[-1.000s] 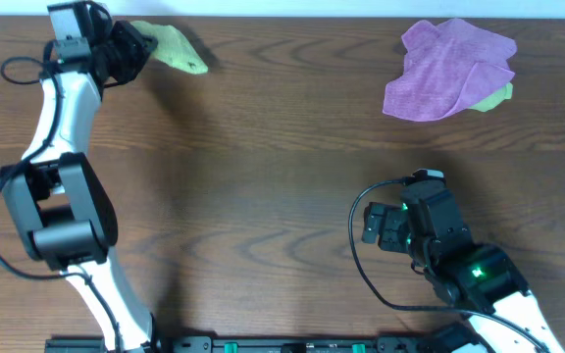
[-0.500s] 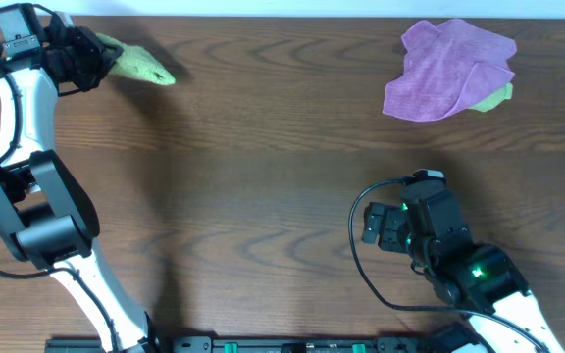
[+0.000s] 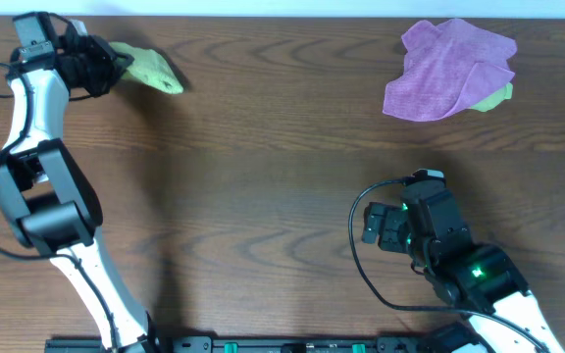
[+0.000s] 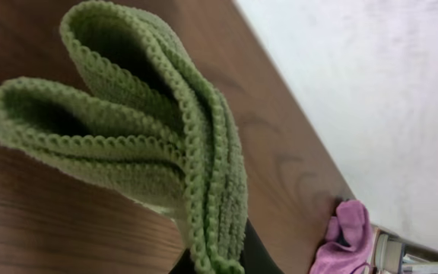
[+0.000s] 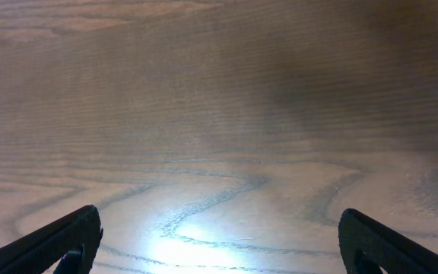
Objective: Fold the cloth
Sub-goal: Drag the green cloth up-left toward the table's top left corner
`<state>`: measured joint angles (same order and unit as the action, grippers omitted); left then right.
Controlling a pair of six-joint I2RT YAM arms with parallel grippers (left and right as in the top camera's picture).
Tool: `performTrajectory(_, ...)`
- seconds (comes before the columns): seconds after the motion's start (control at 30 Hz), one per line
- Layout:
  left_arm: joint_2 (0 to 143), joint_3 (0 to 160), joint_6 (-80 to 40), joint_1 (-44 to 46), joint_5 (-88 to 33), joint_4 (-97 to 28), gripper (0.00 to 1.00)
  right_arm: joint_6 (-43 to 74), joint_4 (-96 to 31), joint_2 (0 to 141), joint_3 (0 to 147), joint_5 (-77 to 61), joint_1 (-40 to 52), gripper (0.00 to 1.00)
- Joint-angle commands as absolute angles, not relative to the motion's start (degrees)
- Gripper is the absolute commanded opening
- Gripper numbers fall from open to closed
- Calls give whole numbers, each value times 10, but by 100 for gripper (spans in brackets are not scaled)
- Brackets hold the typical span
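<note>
Pinching the cloth (image 3: 150, 70) — left hand (image 3: 111, 65) clamped | right hand (image 5: 219, 234) spread wide

Robotics lab or test bench, not a home or kitchen. Dark wood-grain table (image 3: 263, 147) carrying two white-and-black robot arms, left arm (image 3: 42, 108) and right arm (image 3: 459, 260), both rising from the near edge. Loose black cable (image 3: 352, 245) looping beside right arm, green status light (image 3: 476, 274) glowing on its housing. Black mounting rail (image 3: 263, 345) with green connectors along near table edge. Plain white surface (image 4: 371, 91) past far edge. Practice props on top: the cloth (image 3: 150, 69), a purple cloth (image 3: 444, 69).
</note>
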<state>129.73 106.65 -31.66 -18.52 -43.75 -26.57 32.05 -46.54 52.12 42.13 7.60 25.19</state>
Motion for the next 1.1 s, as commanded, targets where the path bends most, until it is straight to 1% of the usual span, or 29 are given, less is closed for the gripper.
performTrajectory(0.0, 1324, 1079, -313, -180, -453, -259, 6, 328, -465, 521, 419, 88, 246, 99)
performTrajectory(0.23, 1338, 1079, -313, -184, -444, -255, 5, 328, -465, 521, 419, 88, 246, 99)
performTrajectory(0.47, 1338, 1079, -307, -200, -416, -287, 6, 328, -465, 521, 419, 88, 246, 99)
performTrajectory(0.83, 1338, 1079, -243, -213, -400, -390, 6, 328, -465, 521, 419, 88, 246, 99)
performTrajectory(0.9, 1338, 1079, -239, -213, -401, -399, 17, 328, -465, 521, 419, 88, 246, 99)
performTrajectory(0.97, 1338, 1079, -239, -213, -401, -406, 30, 328, -465, 521, 419, 88, 246, 99)
performTrajectory(1.07, 1338, 1079, -237, -213, -401, -419, 40, 328, -465, 521, 419, 88, 246, 99)
